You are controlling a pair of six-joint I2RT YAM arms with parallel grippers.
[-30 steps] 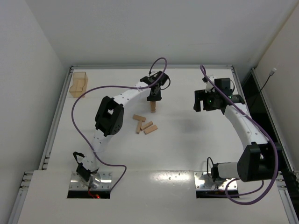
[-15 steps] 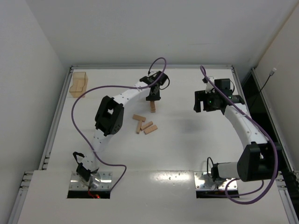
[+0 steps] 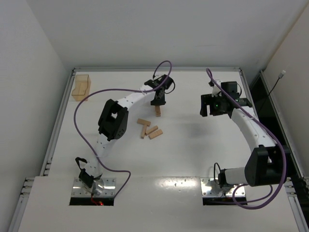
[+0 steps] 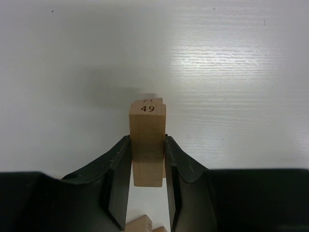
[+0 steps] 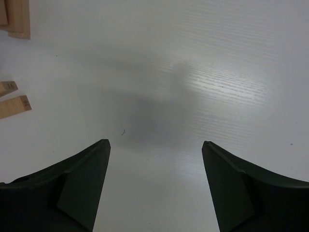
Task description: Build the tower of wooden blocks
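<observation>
The left arm (image 3: 120, 108) stretches far forward and bends right, its wrist turned down so the left gripper (image 3: 158, 100) points at the table (image 3: 193, 154) just over the tower (image 3: 158, 111). In the wrist view its fingers (image 4: 118, 179) are drawn in narrow and clamp a block (image 4: 147, 123) numbered 49 by its long sides. A sliver of another bar shows right behind it, and whether the two touch cannot be told. The tower stands in the back half of the table, about mid-width, well apart from every rail, with bare table behind it and to its right. Four loose blocks (image 3: 148, 129) lie in a small cluster near its front-left side. The right arm (image 3: 251, 130) rises along the right side and bends inward. The right gripper (image 3: 216, 104) hangs well apart from the tower, its fingers (image 5: 82, 188) spread wide with nothing between them and open table below. An amber box (image 3: 81, 87) sits in the back-left corner, well away from both arms
</observation>
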